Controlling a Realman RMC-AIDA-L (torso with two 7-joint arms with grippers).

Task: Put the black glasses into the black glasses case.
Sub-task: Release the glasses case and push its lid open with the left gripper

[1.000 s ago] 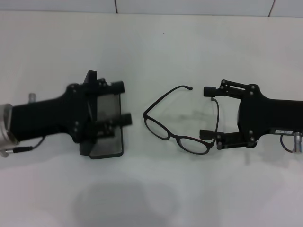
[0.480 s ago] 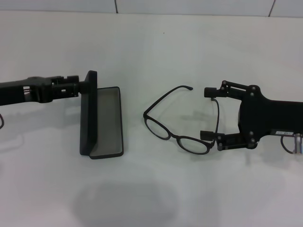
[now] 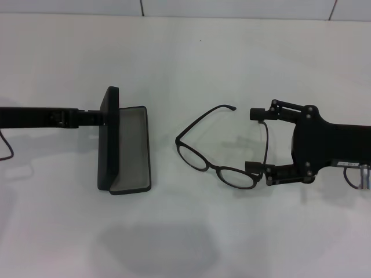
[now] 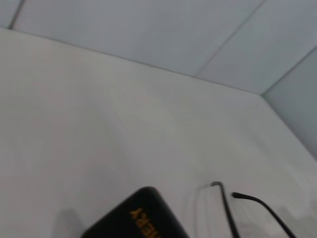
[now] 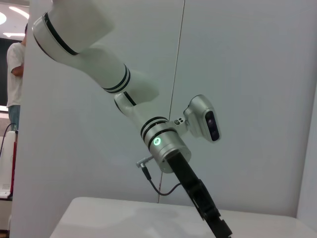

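On the white table point(image 3: 191, 52), mid-scene, the black glasses point(image 3: 223, 147) lay unfolded, lenses toward the robot, temple arms pointing away and rightward. The right gripper point(image 3: 257, 139) sat at their right end w/ fingers apart, over the right temple arm; near finger over the hinge by the right lens, height and contact unclear. Well apart, to the left, the black glasses case point(image 3: 123, 143) stood open, lid upright, grey lining showing. The left gripper point(image 3: 93, 117) reached in edge-on, tips at the lid's outer face; fingers open.
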